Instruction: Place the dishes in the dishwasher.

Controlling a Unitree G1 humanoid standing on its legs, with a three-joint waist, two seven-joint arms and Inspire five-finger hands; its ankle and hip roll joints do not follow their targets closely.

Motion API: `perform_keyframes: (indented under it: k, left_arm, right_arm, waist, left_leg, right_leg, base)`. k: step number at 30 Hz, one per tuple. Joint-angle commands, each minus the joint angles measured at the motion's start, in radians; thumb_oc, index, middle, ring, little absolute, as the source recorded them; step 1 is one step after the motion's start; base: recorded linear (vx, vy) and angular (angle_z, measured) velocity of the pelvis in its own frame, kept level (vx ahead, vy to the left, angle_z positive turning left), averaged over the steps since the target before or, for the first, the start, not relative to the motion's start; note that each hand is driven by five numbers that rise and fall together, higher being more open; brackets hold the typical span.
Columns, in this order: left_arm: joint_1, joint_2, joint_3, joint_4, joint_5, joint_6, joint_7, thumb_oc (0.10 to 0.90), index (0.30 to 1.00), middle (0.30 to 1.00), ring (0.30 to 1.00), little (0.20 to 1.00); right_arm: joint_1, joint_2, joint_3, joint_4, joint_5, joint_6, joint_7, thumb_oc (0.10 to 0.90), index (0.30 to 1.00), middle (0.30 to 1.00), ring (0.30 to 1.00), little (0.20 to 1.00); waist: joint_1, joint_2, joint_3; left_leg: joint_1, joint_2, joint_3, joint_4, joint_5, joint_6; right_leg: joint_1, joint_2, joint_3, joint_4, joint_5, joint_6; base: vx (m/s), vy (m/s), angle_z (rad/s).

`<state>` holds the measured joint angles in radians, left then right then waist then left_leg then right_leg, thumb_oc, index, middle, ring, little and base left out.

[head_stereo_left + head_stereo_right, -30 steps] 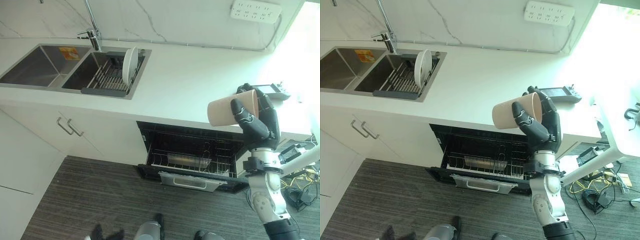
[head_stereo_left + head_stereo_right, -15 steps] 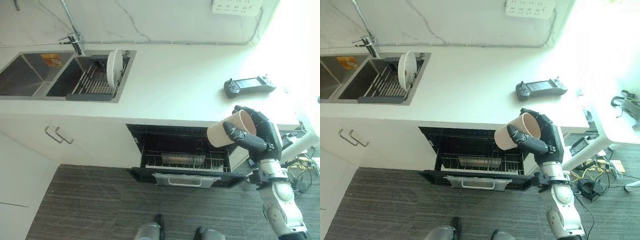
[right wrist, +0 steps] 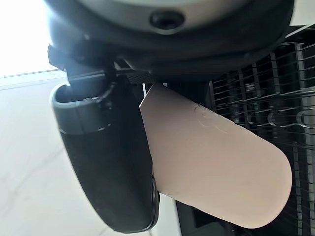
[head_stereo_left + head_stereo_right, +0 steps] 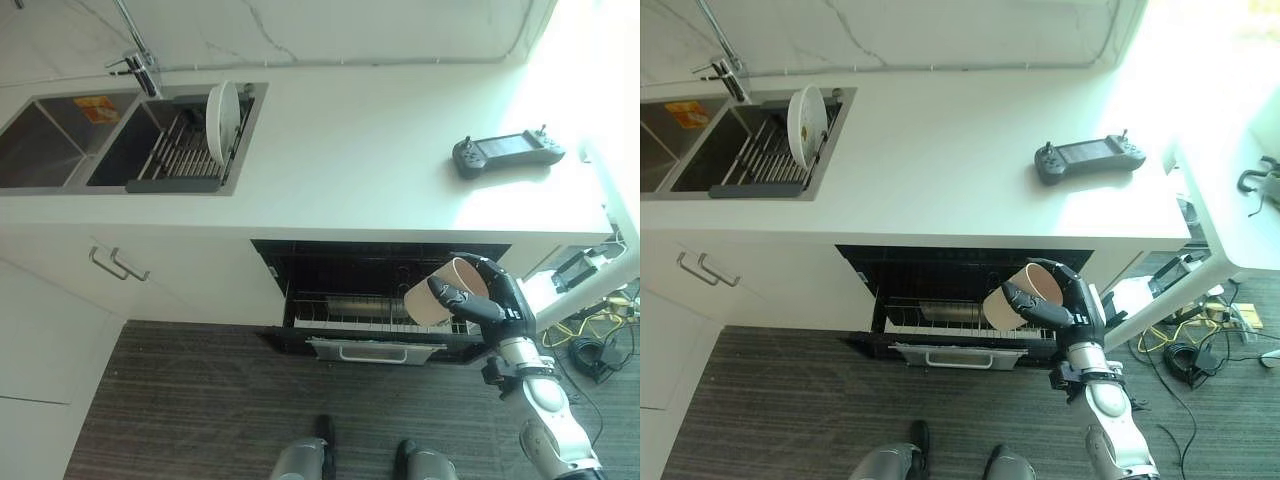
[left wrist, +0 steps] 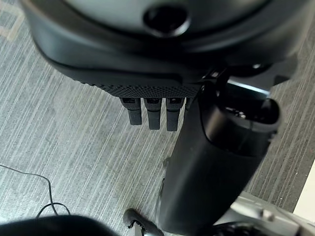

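Note:
My right hand (image 4: pixel 503 304) is shut on a beige cup (image 4: pixel 431 297), held on its side with the mouth facing up and back. The cup hangs just in front of the open dishwasher (image 4: pixel 300 262), over the right end of the pulled-out wire rack (image 4: pixel 340 312). In the right wrist view the thumb (image 3: pixel 108 162) presses along the cup (image 3: pixel 216 167), with the rack's wires (image 3: pixel 275 93) behind. A white plate (image 4: pixel 222 108) stands upright in the drying rack (image 4: pixel 180 160) in the sink. My left hand (image 5: pixel 150 78) hangs open above the floor.
A black handheld controller (image 4: pixel 505 153) lies on the white countertop (image 4: pixel 350 150) at the right. The double sink (image 4: pixel 60 145) and tap (image 4: pixel 135 65) are at the left, with cabinet handles (image 4: pixel 118 265) below. A metal item lies in the dishwasher rack. Cables and gear sit on the floor at the right.
The camera has shifted. My right hand has brought the cup down from countertop height to the front of the open dishwasher rack.

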<state>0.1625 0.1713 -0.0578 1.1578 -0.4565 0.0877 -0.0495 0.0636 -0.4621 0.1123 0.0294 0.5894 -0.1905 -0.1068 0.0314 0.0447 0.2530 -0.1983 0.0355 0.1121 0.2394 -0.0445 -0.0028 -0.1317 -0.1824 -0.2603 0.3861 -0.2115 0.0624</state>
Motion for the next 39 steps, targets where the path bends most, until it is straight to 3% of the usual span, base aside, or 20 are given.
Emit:
perform_keyframes:
  k: [1,7,15,20,31,39]
  left_arm:
    - [-0.023,0.004,-0.023,0.023,0.015,0.017,0.025,0.8,0.9,0.9,0.9,0.9]
    - [-0.022,0.006,-0.041,0.012,0.028,0.008,0.04,0.8,0.9,0.9,0.9,0.9]
    - [-0.041,0.032,-0.099,-0.03,0.14,-0.041,0.081,0.8,0.9,0.9,0.9,0.9]
    - [-0.073,0.053,-0.133,-0.06,0.15,-0.044,0.095,0.8,0.9,0.9,0.9,0.9]
    - [-0.11,0.089,-0.155,-0.082,0.137,-0.027,0.076,0.8,0.9,0.9,0.9,0.9]
    - [-0.116,0.108,-0.162,-0.094,0.136,-0.029,0.07,0.8,0.9,0.9,0.9,0.9]
  right_arm:
    - [-0.142,-0.01,-0.016,-0.06,0.013,-0.068,-0.012,0.4,0.3,0.3,0.3,0.3]
    - [-0.19,0.023,0.007,0.066,0.029,-0.073,-0.045,0.4,0.3,0.3,0.3,0.3]
    - [-0.295,0.032,0.02,0.192,0.024,-0.033,-0.08,0.4,0.3,0.3,0.3,0.3]
    - [-0.387,0.013,0.022,0.246,0.013,0.006,-0.089,0.4,0.3,0.3,0.3,0.3]
    - [-0.569,-0.086,0.04,0.433,-0.21,0.108,-0.085,0.4,0.3,0.3,0.3,0.3]
    - [-0.614,-0.155,0.035,0.545,-0.277,0.089,-0.117,0.4,0.3,0.3,0.3,0.3]
  waist:
    - [0.011,-0.012,0.01]
    - [0.035,-0.006,0.016]
    - [0.065,0.007,0.046]
    - [0.077,0.011,0.081]
    - [0.104,0.021,0.139]
    - [0.115,0.022,0.161]
  left_leg:
    - [0.052,0.054,0.014,0.061,-0.184,-0.017]
    - [0.047,0.051,0.002,0.061,-0.176,-0.018]
    - [0.026,0.044,-0.015,0.061,-0.161,-0.019]
    - [0.004,0.039,-0.025,0.061,-0.151,-0.018]
    - [-0.02,0.037,-0.04,0.061,-0.135,-0.019]
    - [-0.025,0.036,-0.045,0.061,-0.131,-0.018]
  right_leg:
    - [0.039,-0.009,-0.035,-0.086,-0.028,0.025]
    - [0.044,-0.016,-0.05,-0.086,-0.027,0.022]
    - [0.034,-0.021,-0.063,-0.086,-0.018,0.017]
    - [0.015,-0.019,-0.062,-0.086,-0.007,0.014]
    - [-0.002,-0.018,-0.068,-0.086,0.01,0.009]
    - [-0.003,-0.018,-0.07,-0.086,0.014,0.008]
  base:
    - [0.0,0.022,0.04]
    - [0.01,0.016,0.08]
    - [0.01,0.03,0.1]
    - [-0.03,0.021,0.04]
    - [0.0,0.0,0.01]
    - [-0.01,-0.006,0.05]
